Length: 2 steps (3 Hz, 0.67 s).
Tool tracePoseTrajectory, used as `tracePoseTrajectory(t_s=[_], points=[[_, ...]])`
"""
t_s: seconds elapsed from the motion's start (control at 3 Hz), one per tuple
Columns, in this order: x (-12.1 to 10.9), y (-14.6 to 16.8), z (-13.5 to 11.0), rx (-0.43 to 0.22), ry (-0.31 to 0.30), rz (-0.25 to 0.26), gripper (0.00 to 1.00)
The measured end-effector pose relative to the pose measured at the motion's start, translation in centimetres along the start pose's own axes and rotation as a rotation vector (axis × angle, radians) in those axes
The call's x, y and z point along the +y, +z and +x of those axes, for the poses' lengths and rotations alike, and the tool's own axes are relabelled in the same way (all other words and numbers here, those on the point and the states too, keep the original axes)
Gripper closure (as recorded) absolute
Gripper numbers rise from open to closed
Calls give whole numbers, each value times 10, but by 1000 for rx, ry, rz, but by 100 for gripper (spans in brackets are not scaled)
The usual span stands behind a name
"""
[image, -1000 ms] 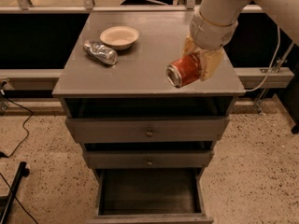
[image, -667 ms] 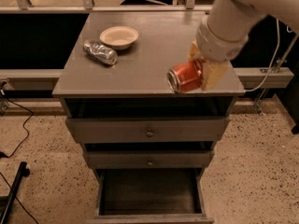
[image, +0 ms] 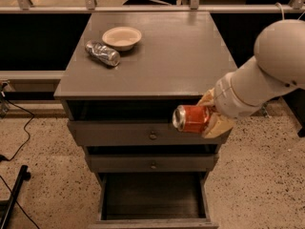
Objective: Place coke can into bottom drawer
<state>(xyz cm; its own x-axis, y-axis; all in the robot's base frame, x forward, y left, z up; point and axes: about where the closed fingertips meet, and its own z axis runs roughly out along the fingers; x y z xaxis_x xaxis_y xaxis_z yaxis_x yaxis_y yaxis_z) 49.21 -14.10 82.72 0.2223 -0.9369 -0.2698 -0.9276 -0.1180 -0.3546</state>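
Note:
My gripper (image: 208,114) is shut on the red coke can (image: 192,119), which lies on its side with its silver end facing left. It hangs in the air in front of the cabinet's top drawer front, to the right of its knob. The bottom drawer (image: 153,218) is pulled open below, with a dark, bare inside. The can is well above the drawer and toward its right side. My white arm (image: 259,78) comes in from the right.
A dented silver can (image: 102,53) and a pale bowl (image: 122,37) sit on the cabinet top (image: 171,56) at the back left. Two shut knobbed drawers (image: 152,136) are above the open one. A black cable and a stand lie on the floor at the left.
My gripper has moved the coke can off the cabinet top's front right edge, downward and forward, to the level of the top drawer front.

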Motion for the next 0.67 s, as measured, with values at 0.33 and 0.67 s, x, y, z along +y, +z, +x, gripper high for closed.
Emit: tracePoseTrajectory(t_s=[0.33,0.67], points=[[-1,6,-2,16,-10,-17,100],[24,42,18,1,2,-59,100]])
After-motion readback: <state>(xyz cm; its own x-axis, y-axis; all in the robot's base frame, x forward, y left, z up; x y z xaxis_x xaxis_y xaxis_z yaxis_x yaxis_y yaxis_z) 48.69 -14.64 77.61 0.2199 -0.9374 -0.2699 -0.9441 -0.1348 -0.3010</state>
